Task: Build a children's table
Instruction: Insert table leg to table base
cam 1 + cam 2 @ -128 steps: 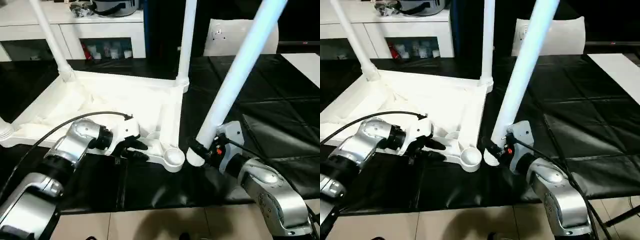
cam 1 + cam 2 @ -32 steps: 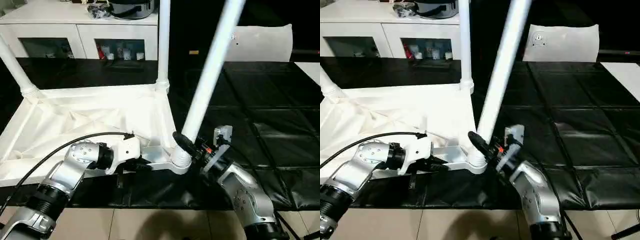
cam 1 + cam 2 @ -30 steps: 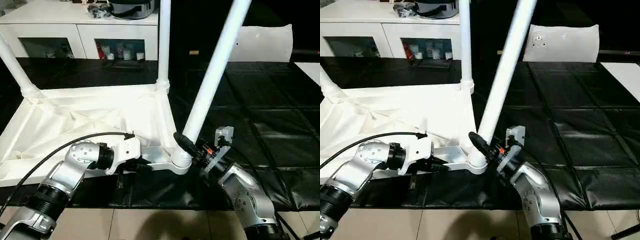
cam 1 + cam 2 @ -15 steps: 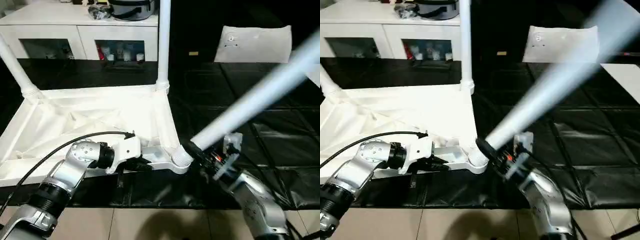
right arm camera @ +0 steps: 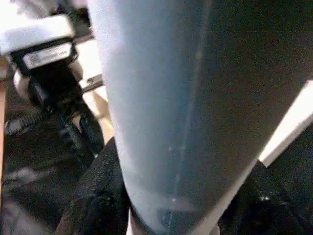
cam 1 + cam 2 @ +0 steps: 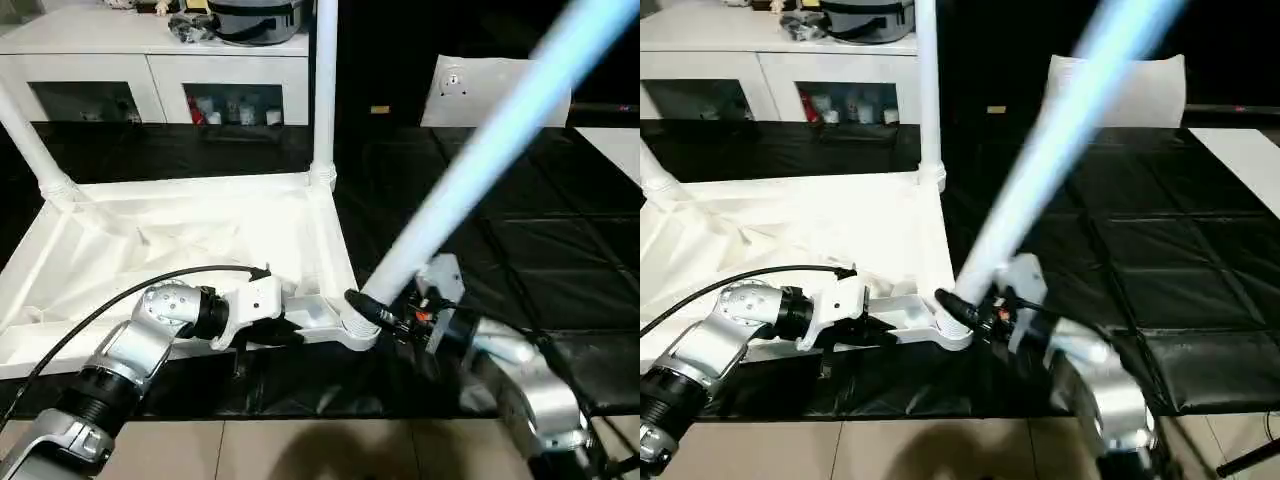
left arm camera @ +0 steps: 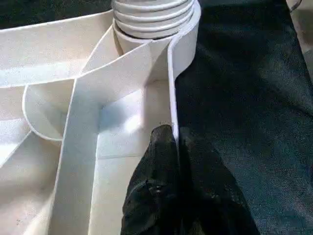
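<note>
While the upturned white table top point(image 6: 190, 240) lies ribbed side up on the black mat point(image 6: 520, 250) across the left and middle of the head view, two legs stand in its far corner sockets. A fourth leg point(image 6: 480, 160) slants from the near right corner socket point(image 6: 352, 325) toward the upper right. The right gripper point(image 6: 385, 312) is clamped on this leg's lower end. The left gripper point(image 7: 172, 147) pinches the top's thin near rim beside that socket. Behind, a white cabinet point(image 6: 160, 70) fills the upper left.
</note>
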### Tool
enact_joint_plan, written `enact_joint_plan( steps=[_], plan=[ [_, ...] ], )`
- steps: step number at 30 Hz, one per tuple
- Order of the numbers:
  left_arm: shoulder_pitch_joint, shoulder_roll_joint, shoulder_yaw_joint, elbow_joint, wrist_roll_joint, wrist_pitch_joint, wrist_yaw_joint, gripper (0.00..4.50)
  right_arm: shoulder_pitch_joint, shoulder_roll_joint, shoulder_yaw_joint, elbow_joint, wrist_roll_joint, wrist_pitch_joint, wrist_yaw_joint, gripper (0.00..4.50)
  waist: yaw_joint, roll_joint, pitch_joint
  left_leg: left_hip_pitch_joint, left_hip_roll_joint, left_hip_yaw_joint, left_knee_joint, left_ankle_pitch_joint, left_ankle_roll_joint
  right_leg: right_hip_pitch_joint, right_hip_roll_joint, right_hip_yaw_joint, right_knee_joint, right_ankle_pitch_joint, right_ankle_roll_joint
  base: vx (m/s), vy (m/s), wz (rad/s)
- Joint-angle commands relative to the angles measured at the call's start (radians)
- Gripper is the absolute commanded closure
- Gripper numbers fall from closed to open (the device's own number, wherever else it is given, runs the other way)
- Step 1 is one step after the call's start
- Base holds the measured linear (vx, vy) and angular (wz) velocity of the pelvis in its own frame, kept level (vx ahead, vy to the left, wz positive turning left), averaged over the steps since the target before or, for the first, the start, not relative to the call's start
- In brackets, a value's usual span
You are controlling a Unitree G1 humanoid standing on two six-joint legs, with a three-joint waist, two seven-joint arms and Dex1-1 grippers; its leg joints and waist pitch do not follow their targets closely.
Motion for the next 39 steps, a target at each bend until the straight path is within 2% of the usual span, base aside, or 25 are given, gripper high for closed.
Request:
enact_joint_plan(
  steps=[1, 2, 5, 8, 9, 10, 14, 15, 16, 18, 20, 22, 27, 28, 29, 30, 31, 32, 33, 34, 35, 36, 37, 38, 39],
  plan=[
    [-0.039, 0.013, -0.014, 0.027, 0.06, -0.018, 0.017, 4.5, 0.013, -0.033, 0.061, 0.05, -0.044, 0.046, 0.073, 2.61, -0.019, 0.002, -0.026, 0.004, 0.025, -0.011, -0.082, -0.521, 0.011, 0.018, -0.069, 0.029, -0.098, -0.694, 0.078, 0.0, 0.0, 0.0],
    [-0.049, 0.012, -0.018, 0.035, 0.064, -0.026, 0.01, 4.5, 0.003, -0.046, 0.074, 0.06, -0.047, 0.048, 0.103, 2.61, -0.018, 0.004, -0.025, 0.01, 0.026, -0.01, -0.081, -0.534, 0.011, 0.014, -0.071, 0.032, -0.099, -0.698, 0.074, 0.0, 0.0, 0.0],
    [-0.072, 0.011, -0.028, 0.054, 0.072, -0.044, -0.004, 4.5, -0.014, -0.065, 0.096, 0.083, -0.048, 0.044, 0.156, 2.61, -0.017, 0.0, -0.022, 0.011, 0.022, -0.01, -0.078, -0.527, 0.011, 0.011, -0.076, 0.03, -0.102, -0.718, 0.074, 0.0, 0.0, 0.0],
    [-0.097, 0.005, -0.038, 0.073, 0.076, -0.062, -0.023, 4.5, -0.036, -0.058, 0.104, 0.12, -0.036, 0.033, 0.183, 2.61, -0.019, -0.005, -0.014, -0.002, 0.024, -0.014, -0.085, -0.517, 0.009, 0.016, -0.08, 0.031, -0.099, -0.716, 0.071, 0.0, 0.0, 0.0],
    [-0.104, 0.003, -0.042, 0.08, 0.078, -0.07, -0.029, 4.5, -0.042, -0.053, 0.107, 0.13, -0.032, 0.031, 0.192, 2.61, -0.018, -0.003, -0.015, -0.003, 0.025, -0.016, -0.087, -0.521, 0.009, 0.017, -0.079, 0.033, -0.097, -0.715, 0.069, 0.0, 0.0, 0.0],
    [-0.12, 0.0, -0.051, 0.094, 0.083, -0.085, -0.04, 4.5, -0.051, -0.046, 0.114, 0.147, -0.026, 0.028, 0.21, 2.61, -0.019, -0.005, -0.008, -0.006, 0.027, -0.019, -0.093, -0.534, 0.009, 0.016, -0.081, 0.039, -0.093, -0.71, 0.062, 0.0, 0.0, 0.0],
    [-0.17, -0.01, -0.072, 0.148, 0.097, -0.121, -0.057, 4.5, -0.055, -0.037, 0.152, 0.169, -0.03, 0.013, 0.266, 2.61, -0.017, -0.007, 0.003, -0.009, 0.03, -0.022, -0.101, -0.549, 0.008, 0.012, -0.083, 0.049, -0.088, -0.7, 0.039, 0.0, 0.0, 0.0],
    [-0.183, -0.013, -0.075, 0.165, 0.104, -0.129, -0.058, 4.5, -0.054, -0.035, 0.16, 0.171, -0.03, 0.013, 0.279, 2.61, -0.016, -0.008, 0.0, -0.006, 0.028, -0.021, -0.1, -0.545, 0.008, 0.011, -0.085, 0.052, -0.089, -0.699, 0.035, 0.0, 0.0, 0.0],
    [-0.188, -0.014, -0.075, 0.173, 0.105, -0.13, -0.058, 4.5, -0.052, -0.034, 0.165, 0.168, -0.031, 0.012, 0.282, 2.61, -0.012, -0.008, 0.002, -0.011, 0.029, -0.021, -0.102, -0.526, 0.01, 0.011, -0.087, 0.058, -0.084, -0.682, 0.023, 0.0, 0.0, 0.0],
    [-0.191, -0.014, -0.074, 0.181, 0.107, -0.133, -0.06, 4.5, -0.049, -0.033, 0.17, 0.166, -0.034, 0.01, 0.285, 2.61, -0.011, -0.011, 0.004, -0.016, 0.029, -0.021, -0.105, -0.52, 0.01, 0.012, -0.086, 0.059, -0.084, -0.688, 0.023, 0.0, 0.0, 0.0],
    [-0.201, -0.008, -0.076, 0.203, 0.12, -0.145, -0.057, 4.5, -0.044, -0.026, 0.181, 0.164, -0.042, 0.002, 0.285, 2.61, -0.01, -0.009, 0.006, -0.016, 0.028, -0.021, -0.106, -0.513, 0.01, 0.01, -0.088, 0.062, -0.085, -0.692, 0.019, 0.0, 0.0, 0.0],
    [-0.203, -0.003, -0.075, 0.216, 0.122, -0.15, -0.055, 4.5, -0.041, -0.02, 0.185, 0.163, -0.046, -0.004, 0.282, 2.61, -0.011, -0.012, 0.01, -0.014, 0.029, -0.02, -0.108, -0.52, 0.01, 0.007, -0.087, 0.063, -0.087, -0.704, 0.018, 0.0, 0.0, 0.0],
    [-0.198, 0.008, -0.07, 0.236, 0.123, -0.157, -0.043, 4.5, -0.034, -0.003, 0.174, 0.165, -0.051, -0.017, 0.266, 2.61, -0.017, -0.012, 0.022, 0.001, 0.025, -0.022, -0.105, -0.571, 0.005, -0.001, -0.084, 0.043, -0.108, -0.788, 0.052, 0.0, 0.0, 0.0],
    [-0.182, 0.017, -0.057, 0.218, 0.12, -0.141, -0.031, 4.5, -0.035, 0.009, 0.164, 0.176, -0.06, -0.035, 0.237, 2.61, -0.02, -0.006, 0.023, 0.011, 0.024, -0.022, -0.1, -0.587, 0.002, -0.004, -0.082, 0.032, -0.116, -0.807, 0.064, 0.0, 0.0, 0.0],
    [-0.175, 0.021, -0.052, 0.211, 0.119, -0.135, -0.026, 4.5, -0.036, 0.014, 0.16, 0.181, -0.063, -0.042, 0.226, 2.61, -0.023, -0.006, 0.024, 0.014, 0.024, -0.021, -0.1, -0.595, 0.002, -0.005, -0.08, 0.027, -0.121, -0.81, 0.069, 0.0, 0.0, 0.0],
    [-0.155, 0.03, -0.037, 0.184, 0.114, -0.113, -0.011, 4.5, -0.041, 0.029, 0.145, 0.197, -0.076, -0.058, 0.184, 2.61, -0.03, 0.003, 0.025, 0.012, 0.03, -0.027, -0.105, -0.62, -0.002, 0.004, -0.079, 0.019, -0.114, -0.79, 0.071, 0.0, 0.0, 0.0],
    [-0.146, 0.034, -0.031, 0.171, 0.112, -0.103, -0.004, 4.5, -0.044, 0.037, 0.138, 0.205, -0.081, -0.064, 0.164, 2.61, -0.039, 0.001, 0.029, -0.012, 0.045, -0.038, -0.123, -0.649, -0.003, 0.023, -0.075, 0.024, -0.092, -0.761, 0.077, 0.0, 0.0, 0.0],
    [-0.129, 0.041, -0.019, 0.149, 0.107, -0.086, 0.009, 4.5, -0.049, 0.05, 0.126, 0.219, -0.092, -0.076, 0.127, 2.61, -0.039, 0.001, 0.029, -0.012, 0.045, -0.038, -0.123, -0.649, -0.003, 0.023, -0.075, 0.024, -0.092, -0.761, 0.077, 0.0, 0.0, 0.0],
    [-0.111, 0.045, -0.006, 0.122, 0.101, -0.057, 0.022, 4.5, -0.055, 0.061, 0.114, 0.23, -0.099, -0.083, 0.095, 2.61, -0.025, 0.011, 0.036, -0.052, 0.087, -0.055, -0.176, -0.777, -0.01, 0.062, -0.066, 0.069, 0.015, -0.658, 0.054, 0.0, 0.0, 0.0],
    [-0.086, 0.052, 0.01, 0.083, 0.094, -0.02, 0.04, 4.5, -0.063, 0.077, 0.097, 0.243, -0.105, -0.091, 0.056, 2.61, 0.023, 0.02, 0.037, -0.069, 0.114, -0.046, -0.225, -0.832, -0.021, 0.07, -0.064, 0.146, 0.141, -0.436, -0.02, 0.0, 0.0, 0.0],
    [-0.062, 0.056, 0.024, 0.042, 0.087, 0.018, 0.056, 4.5, -0.072, 0.092, 0.08, 0.256, -0.108, -0.095, 0.019, 2.61, 0.007, 0.0, 0.044, -0.04, 0.098, -0.036, -0.214, -0.817, -0.021, 0.034, -0.065, 0.171, 0.123, -0.444, -0.02, -0.032, -0.084, 0.11],
    [0.013, 0.058, 0.065, -0.092, 0.06, 0.134, 0.097, 4.5, -0.1, 0.134, 0.041, 0.289, -0.115, -0.101, -0.073, 2.61, 0.019, -0.054, 0.047, 0.067, -0.039, 0.008, -0.035, -0.483, -0.035, -0.103, -0.078, 0.122, -0.113, -1.022, 0.092, -0.08, -0.134, 0.16],
    [0.013, 0.058, 0.065, -0.092, 0.06, 0.134, 0.097, 4.5, -0.1, 0.134, 0.041, 0.289, -0.115, -0.101, -0.073, 2.61, -0.008, -0.042, 0.05, 0.084, -0.093, 0.027, 0.089, -0.207, 0.039, -0.134, -0.119, 0.129, -0.167, -1.263, 0.118, -0.08, -0.134, 0.16],
    [0.048, 0.053, 0.083, -0.159, 0.049, 0.191, 0.119, 4.5, -0.116, 0.154, 0.024, 0.309, -0.121, -0.108, -0.117, 2.61, -0.017, -0.053, 0.041, 0.003, -0.068, 0.008, 0.063, -0.191, 0.051, -0.03, -0.154, 0.125, -0.12, -1.201, 0.123, -0.022, -0.051, -0.32],
    [0.072, 0.046, 0.094, -0.204, 0.045, 0.232, 0.137, 4.5, -0.129, 0.17, 0.013, 0.326, -0.127, -0.114, -0.15, 2.61, -0.011, -0.013, 0.024, -0.059, -0.009, -0.029, -0.04, -0.221, 0.041, 0.055, -0.142, 0.114, -0.059, -0.93, 0.109, 0.053, 0.075, -0.53]
  ],
)
